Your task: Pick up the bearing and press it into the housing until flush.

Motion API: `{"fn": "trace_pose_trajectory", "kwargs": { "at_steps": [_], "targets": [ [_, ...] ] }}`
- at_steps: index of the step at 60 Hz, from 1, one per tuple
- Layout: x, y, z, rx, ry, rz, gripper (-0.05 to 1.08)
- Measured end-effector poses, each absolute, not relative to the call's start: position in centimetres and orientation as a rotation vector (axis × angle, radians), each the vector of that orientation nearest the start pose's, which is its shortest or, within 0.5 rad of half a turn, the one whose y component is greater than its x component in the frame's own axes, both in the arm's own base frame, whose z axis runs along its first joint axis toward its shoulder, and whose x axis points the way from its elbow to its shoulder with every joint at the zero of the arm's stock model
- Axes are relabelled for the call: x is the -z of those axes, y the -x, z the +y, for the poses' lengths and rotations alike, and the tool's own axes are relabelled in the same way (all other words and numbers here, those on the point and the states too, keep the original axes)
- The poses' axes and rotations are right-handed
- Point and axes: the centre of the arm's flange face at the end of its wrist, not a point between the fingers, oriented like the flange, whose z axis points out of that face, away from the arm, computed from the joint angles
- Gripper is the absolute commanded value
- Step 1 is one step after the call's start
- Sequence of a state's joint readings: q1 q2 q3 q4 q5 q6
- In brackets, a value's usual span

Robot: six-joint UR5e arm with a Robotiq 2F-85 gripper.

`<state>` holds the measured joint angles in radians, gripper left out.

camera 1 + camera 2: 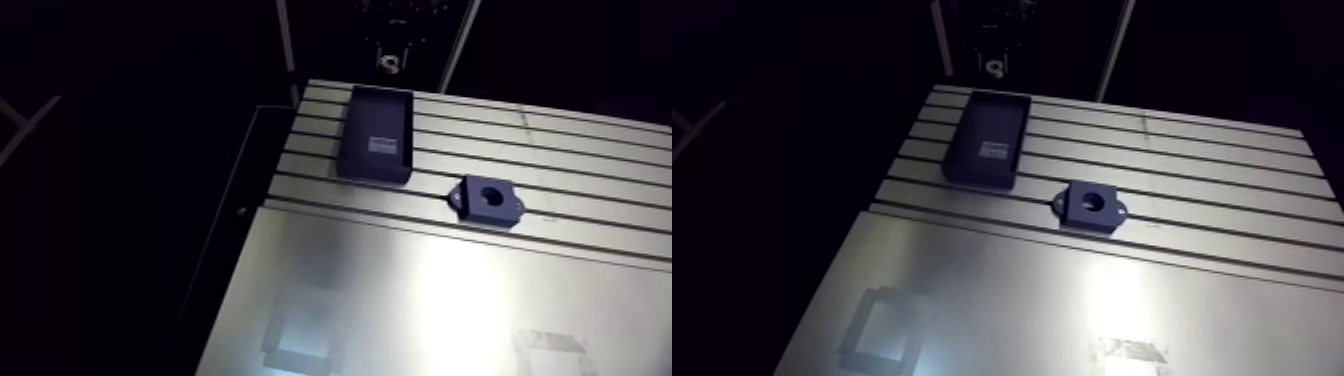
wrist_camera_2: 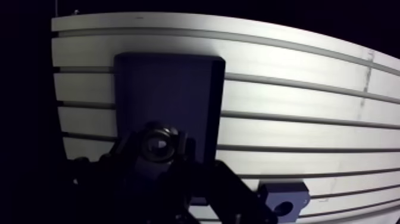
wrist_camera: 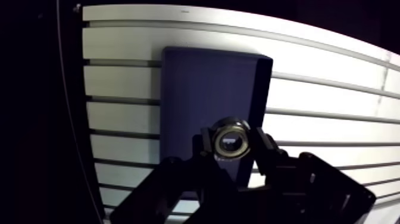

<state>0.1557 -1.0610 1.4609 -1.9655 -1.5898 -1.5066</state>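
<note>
Two dark fingers (image 3: 205,146) of our gripper (image 3: 231,144) clamp the bearing (image 3: 231,140), a metal ring, its bore facing the wrist camera. Below it we see a dark rectangular tray (image 3: 202,83) on the slotted table (image 3: 333,101). In the arm view the housing (image 1: 487,199), a dark block with a round bore, sits near the tray, not touching it.

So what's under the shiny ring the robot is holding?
The dark tray on the slotted table lies below the bearing. Most of its inside shows; the part behind the bearing and the gripper is hidden.
</note>
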Motion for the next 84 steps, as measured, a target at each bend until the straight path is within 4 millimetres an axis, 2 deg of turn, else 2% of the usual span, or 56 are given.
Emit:
{"fn": "trace_pose_trajectory", "kwargs": {
  "at_steps": [14,39,56,84],
  "targets": [
    [-31.2,61.8,-22.0,-0.032,0.162,3.155,0.67],
    [-33.1,58.8,-15.3,-0.04,0.149,3.165,0.67],
    [-32.5,57.4,-11.4,-0.039,0.134,3.156,0.67],
    [-29.6,56.0,-9.4,-0.074,0.124,3.155,0.71]
  ]
}}
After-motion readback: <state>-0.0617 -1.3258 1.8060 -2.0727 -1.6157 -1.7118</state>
